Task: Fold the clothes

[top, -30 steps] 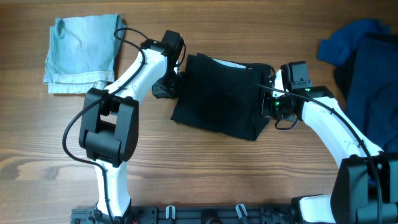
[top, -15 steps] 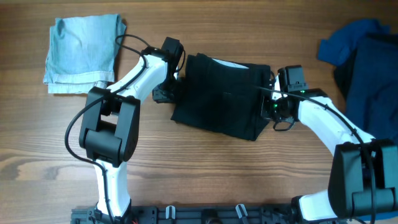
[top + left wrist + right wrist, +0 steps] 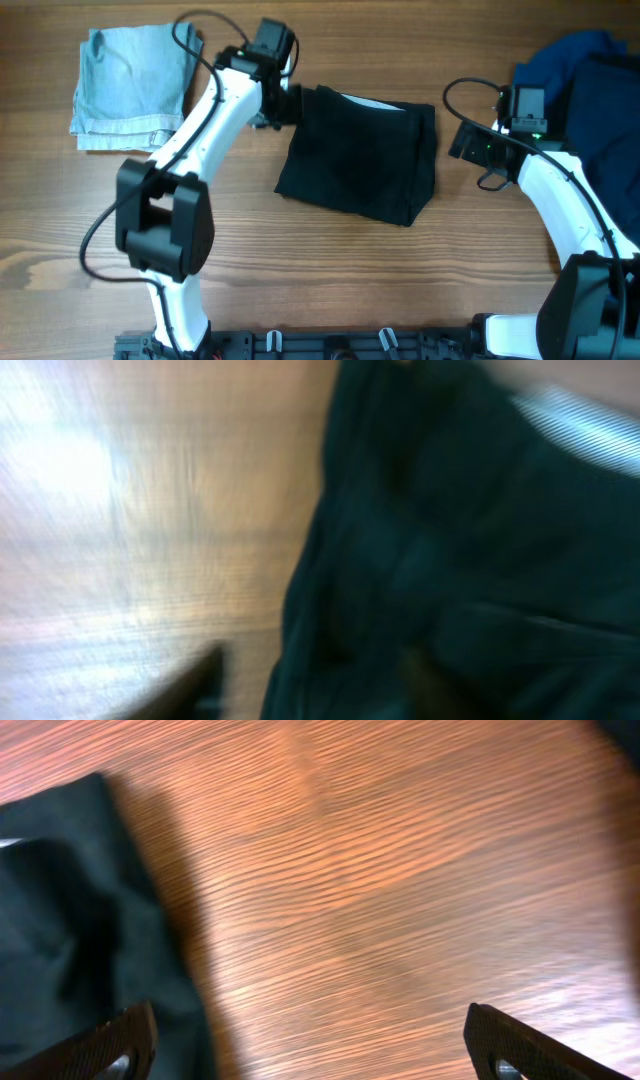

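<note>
Black shorts (image 3: 358,155): lay folded into a rough rectangle in the middle of the table (image 3: 330,270), flat on the wood, with the lower edge slanting down toward the right.
Whitish strip (image 3: 368,101): ran along the top edge of the shorts; in the left wrist view it showed as a pale blurred band at the upper right.
Pale blue garment (image 3: 130,85): lay folded at the far left of the table, well apart from the shorts.
Dark blue garments (image 3: 585,90): sat in a loose heap at the right edge, partly cut off by the picture.
Left gripper (image 3: 287,103): was at the upper left corner of the shorts. Whether it touched the cloth could not be told.
Left gripper's jaws: could not be judged parted or closed, since the wrist view was badly blurred. It gave only dark cloth on the right and bare wood on the left.
Right gripper (image 3: 462,142): stood spread wide and held nothing. It was over bare wood between the shorts and the dark blue heap, clear of both.
Fingertips (image 3: 120,1040): sat at the two lower corners of the right wrist view, with only wood grain between them and the edge of the shorts at the left.
Left arm (image 3: 215,115): reached up between the pale blue garment and the shorts.
Right arm (image 3: 565,200): curved up from the lower right corner.
</note>
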You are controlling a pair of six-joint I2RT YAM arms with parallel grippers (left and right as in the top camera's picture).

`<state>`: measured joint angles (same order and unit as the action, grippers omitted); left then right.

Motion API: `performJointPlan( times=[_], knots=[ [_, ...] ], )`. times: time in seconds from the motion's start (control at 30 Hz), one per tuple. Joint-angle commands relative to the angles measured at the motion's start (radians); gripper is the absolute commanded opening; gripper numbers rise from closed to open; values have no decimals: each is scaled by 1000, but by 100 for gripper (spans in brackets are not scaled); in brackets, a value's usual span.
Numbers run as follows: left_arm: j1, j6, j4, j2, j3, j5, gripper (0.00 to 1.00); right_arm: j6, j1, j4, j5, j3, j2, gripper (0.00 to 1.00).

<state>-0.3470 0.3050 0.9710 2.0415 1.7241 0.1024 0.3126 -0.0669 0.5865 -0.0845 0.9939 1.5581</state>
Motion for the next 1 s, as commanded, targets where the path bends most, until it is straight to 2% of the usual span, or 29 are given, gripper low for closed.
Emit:
performJointPlan(
  times=[0.0,0.1,0.13,0.2,0.43,0.63,0.8,0.97],
  knots=[
    [-8,-74,-32,-31,30,-8,57,2,-5,1,-73,8,-10,100],
    [-12,-74,-81,-8,30,8,20,2,-5,1,-73,8,-10,100],
    [-12,-74,-99,2,30,10,12,2,-5,1,-73,8,-10,100],
    [-17,-74,-161,28,30,14,4,2,-5,1,-73,8,-10,100],
    [-32,-74,-428,147,30,13,4,2,-5,1,-73,8,-10,100],
    [-33,-73,-529,261,30,13,4,2,-5,1,-73,8,-10,100],
    [-33,-73,-539,309,30,13,5,2,-5,1,-73,8,-10,100],
    [-27,-73,-438,310,30,12,4,2,-5,1,-73,8,-10,100]
  ],
)
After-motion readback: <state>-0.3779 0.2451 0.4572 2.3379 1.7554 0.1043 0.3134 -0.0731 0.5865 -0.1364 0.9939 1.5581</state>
